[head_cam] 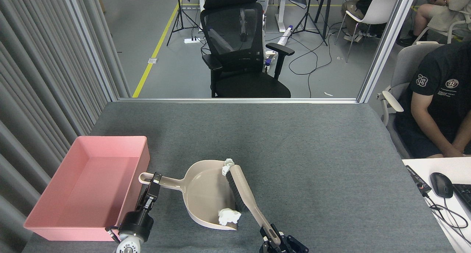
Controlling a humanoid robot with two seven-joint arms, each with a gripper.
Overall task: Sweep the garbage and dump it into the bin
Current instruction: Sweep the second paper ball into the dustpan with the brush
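White crumpled garbage (229, 216) sits at the beige dustpan's (206, 196) lip.

Before me a grey felt-topped bench (257, 135) meets a metal-framed glass partition (386, 46). Ribbed grey curtains (44, 80) hang on my left. Beyond stands a black mesh office chair (239, 50) on grey floor (147, 24) with a yellow line (156, 48).
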